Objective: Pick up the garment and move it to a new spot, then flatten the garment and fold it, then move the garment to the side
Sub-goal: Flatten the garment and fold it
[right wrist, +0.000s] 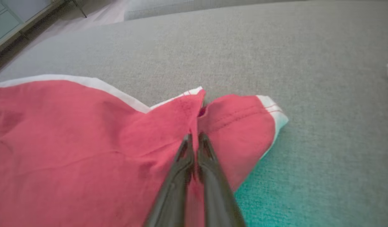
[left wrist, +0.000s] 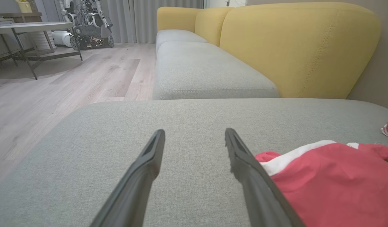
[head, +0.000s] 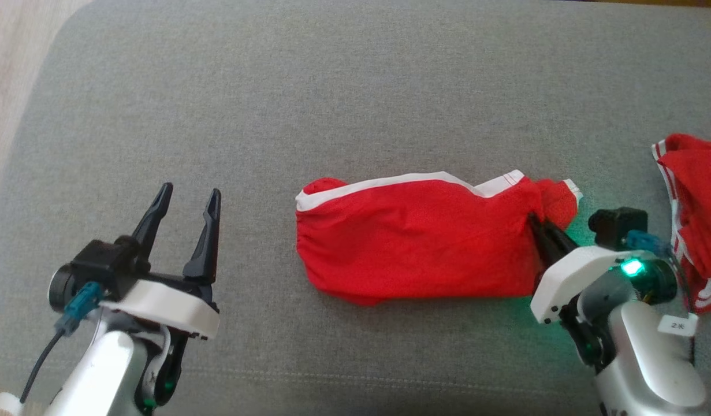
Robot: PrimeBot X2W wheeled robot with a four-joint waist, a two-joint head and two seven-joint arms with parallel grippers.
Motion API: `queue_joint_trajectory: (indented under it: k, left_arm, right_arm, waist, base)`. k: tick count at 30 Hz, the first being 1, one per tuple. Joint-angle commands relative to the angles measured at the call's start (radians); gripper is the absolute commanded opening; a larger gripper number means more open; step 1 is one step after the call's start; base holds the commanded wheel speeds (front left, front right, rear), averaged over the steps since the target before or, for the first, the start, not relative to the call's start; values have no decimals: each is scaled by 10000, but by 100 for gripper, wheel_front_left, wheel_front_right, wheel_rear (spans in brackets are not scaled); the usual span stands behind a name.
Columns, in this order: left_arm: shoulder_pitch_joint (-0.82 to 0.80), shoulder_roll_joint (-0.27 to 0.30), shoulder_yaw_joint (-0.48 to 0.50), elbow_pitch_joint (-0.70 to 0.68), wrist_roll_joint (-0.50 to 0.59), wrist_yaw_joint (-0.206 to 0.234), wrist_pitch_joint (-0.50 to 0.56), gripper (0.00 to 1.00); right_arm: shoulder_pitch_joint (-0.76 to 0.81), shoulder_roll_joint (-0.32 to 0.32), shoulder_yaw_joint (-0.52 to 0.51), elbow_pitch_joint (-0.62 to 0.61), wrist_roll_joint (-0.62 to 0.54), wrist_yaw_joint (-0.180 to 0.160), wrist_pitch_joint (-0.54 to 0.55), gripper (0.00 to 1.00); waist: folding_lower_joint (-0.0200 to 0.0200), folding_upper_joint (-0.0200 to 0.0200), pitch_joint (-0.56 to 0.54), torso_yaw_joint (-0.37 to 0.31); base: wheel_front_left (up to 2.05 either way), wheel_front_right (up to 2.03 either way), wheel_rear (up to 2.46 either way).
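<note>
Grey sofa cushion [head: 355,86] spreads out before the robot. The red garment [head: 413,242] lies crumpled in its middle, with white edges and a small flap poking out. Over the cushion's near right side, the right gripper [right wrist: 194,138] is squeezed nearly shut on a fold of cloth. Over its near left side, the left gripper [head: 191,192] is wide open and holds nothing. This looks like the folding step. Next it needs a slow lift, so the cloth won't slip out.

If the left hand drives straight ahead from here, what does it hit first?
Probably just the grey cushion: the left hand points across bare fabric, and the red garment lies to its right. Its height above the cushion is unclear.
</note>
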Motion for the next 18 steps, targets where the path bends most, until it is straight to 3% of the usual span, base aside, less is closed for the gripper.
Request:
queue_joint_trajectory:
  k: [1,6,11,18]
  left_arm:
    - [-509,210,427,-245,-5,-12,-100,100]
    - [-436,256,468,-195,-22,4,-143,100]
    - [-341,310,476,-201,-50,32,-155,100]
    - [-322,359,436,-234,-86,53,-115,100]
  right_arm:
    - [-191,-108,157,-467,22,-7,-202,0]
    - [460,-4,-332,-1655,-237,-7,-553,0]
    - [1567,180,-907,-2672,-353,-7,-189,0]
    - [2449,387,-1101,-2363,-409,-7,217,0]
  waist:
    - [0,0,-23,-23]
    - [0,0,-107,-137]
    - [0,0,-188,-235]
    - [0,0,-237,-323]
  base:
    - [0,0,0]
    - [0,0,0]
    - [0,0,0]
    - [0,0,0]
